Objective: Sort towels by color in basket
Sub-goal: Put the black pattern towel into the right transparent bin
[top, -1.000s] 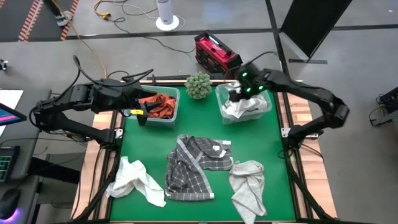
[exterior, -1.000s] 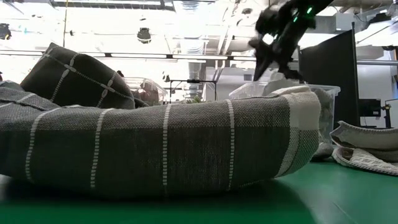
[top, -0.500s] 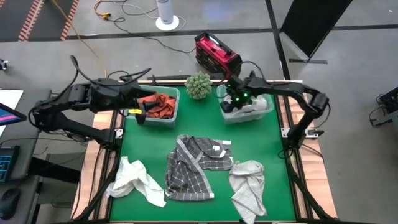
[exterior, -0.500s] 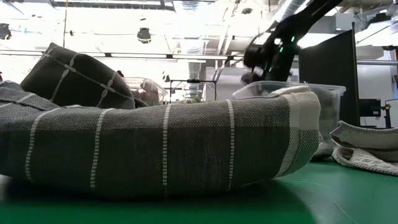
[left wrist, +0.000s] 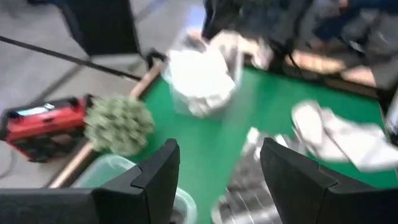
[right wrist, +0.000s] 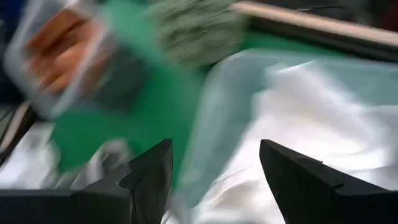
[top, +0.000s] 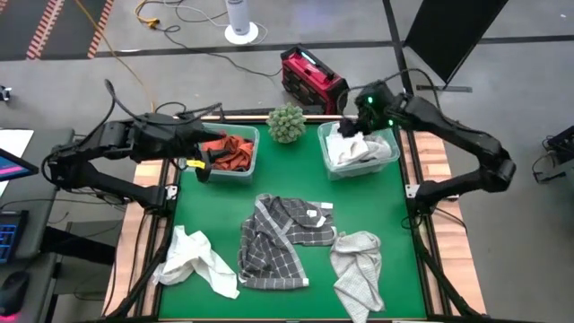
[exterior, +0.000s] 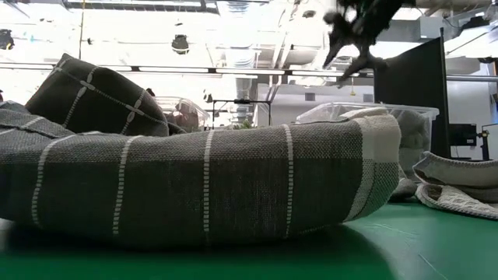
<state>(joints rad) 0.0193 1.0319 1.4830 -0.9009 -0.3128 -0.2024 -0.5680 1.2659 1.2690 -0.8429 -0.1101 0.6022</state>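
My right gripper (top: 350, 123) (exterior: 354, 58) hangs open above the clear right bin (top: 392, 148), where a white towel (top: 352, 149) (right wrist: 298, 124) lies bunched. My left gripper (top: 208, 163) (left wrist: 217, 180) waits open at the near edge of the clear left bin (top: 252, 135), which holds a rust-orange towel (top: 229, 151). Spread on the green table are a dark grey plaid towel (top: 278, 238) (exterior: 194, 187), a white towel (top: 193, 260) near the left edge and a light grey towel (top: 357, 269) (exterior: 459, 187) near the right.
A small green plant (top: 286, 123) (left wrist: 118, 124) stands between the two bins at the table's far edge. A red box (top: 309, 76) sits on the floor beyond it. Bare green mat (top: 296, 175) lies between the bins and the loose towels.
My right gripper went down into the right bin, then rose clear of it. The white towel stays bunched in the bin.
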